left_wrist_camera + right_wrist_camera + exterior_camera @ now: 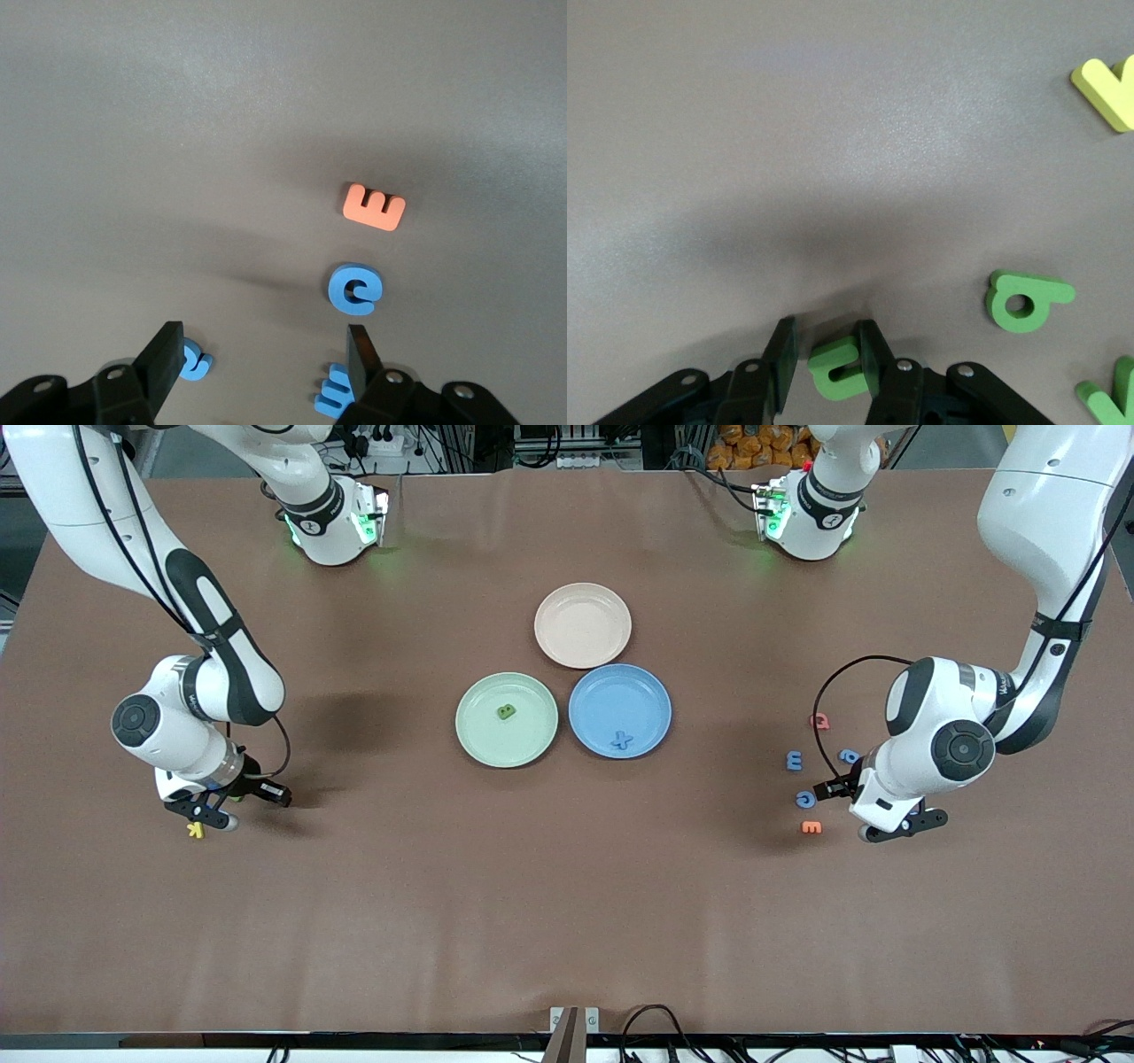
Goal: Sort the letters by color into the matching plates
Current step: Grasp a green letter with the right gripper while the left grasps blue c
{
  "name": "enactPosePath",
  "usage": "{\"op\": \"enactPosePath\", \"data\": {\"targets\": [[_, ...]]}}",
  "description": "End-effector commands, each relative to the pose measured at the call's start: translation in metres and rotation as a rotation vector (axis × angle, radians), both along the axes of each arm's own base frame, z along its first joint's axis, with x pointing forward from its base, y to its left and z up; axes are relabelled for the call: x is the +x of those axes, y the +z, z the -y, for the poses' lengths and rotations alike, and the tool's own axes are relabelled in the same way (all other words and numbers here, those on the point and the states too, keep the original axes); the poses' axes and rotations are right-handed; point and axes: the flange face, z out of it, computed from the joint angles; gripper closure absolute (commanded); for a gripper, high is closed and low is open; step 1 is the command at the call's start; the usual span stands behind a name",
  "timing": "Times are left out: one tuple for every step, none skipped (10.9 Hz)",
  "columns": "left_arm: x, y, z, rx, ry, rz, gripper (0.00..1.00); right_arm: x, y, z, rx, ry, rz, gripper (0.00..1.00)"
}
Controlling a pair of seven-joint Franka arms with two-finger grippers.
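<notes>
Green foam sits between the fingers of my right gripper [827,350], low over the table [567,886] at the right arm's end: a small green letter [837,367], the jaws drawn narrow around it, though I cannot tell whether the pads are pressing yet. A second green letter [1025,301] lies just beside it, part of a third [1112,398] shows at the edge of the right wrist view, and the yellow K [195,830] lies close by, not mine to sort.

My left gripper [264,350] hangs wide and empty over the blue cluster at the left arm's end, where a blue c-shaped letter [354,289] lies beside the orange E [374,206], with two more blue letters, one [197,360] by one finger, the other [335,390] by the second finger.

At mid-table the green plate [478,731] already carries one green letter [505,711] and the blue plate [647,700] a blue X [624,739]; the beige-pink plate [583,625] stands apart from the job.

These letters look light, soft and slightly springy, so I judge a modest squeeze across a thick straight stroke will hold best; the thin curls could flex and twist free.
</notes>
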Motion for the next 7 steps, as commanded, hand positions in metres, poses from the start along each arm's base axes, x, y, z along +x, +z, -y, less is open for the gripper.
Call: {"op": "enactPosePath", "data": {"targets": [[-0.003, -0.005, -0.004, 0.012, 0.000, 0.002, 0.18, -0.016, -0.004, -0.003, -0.001, 0.011, -0.023, 0.60], [-0.006, -0.008, -0.004, 0.012, 0.002, -0.006, 0.21, -0.016, -0.004, -0.003, -0.001, 0.011, -0.023, 0.60], [-0.012, -0.014, -0.003, 0.014, -0.003, -0.022, 0.21, -0.016, -0.005, -0.004, 0.000, 0.012, -0.025, 0.60], [-0.013, -0.016, -0.003, 0.009, 0.002, -0.028, 0.21, -0.016, -0.005, -0.008, 0.004, 0.019, -0.026, 0.59], [-0.016, -0.018, 0.000, 0.007, 0.001, -0.035, 0.22, -0.017, -0.005, -0.009, 0.004, 0.020, -0.027, 0.59], [-0.017, -0.020, 0.001, 0.007, -0.007, -0.038, 0.21, -0.017, -0.006, -0.009, 0.005, 0.020, -0.029, 0.56], [-0.017, -0.021, 0.000, 0.006, -0.013, -0.041, 0.22, -0.019, -0.008, -0.010, 0.004, 0.022, -0.033, 0.56]]}}
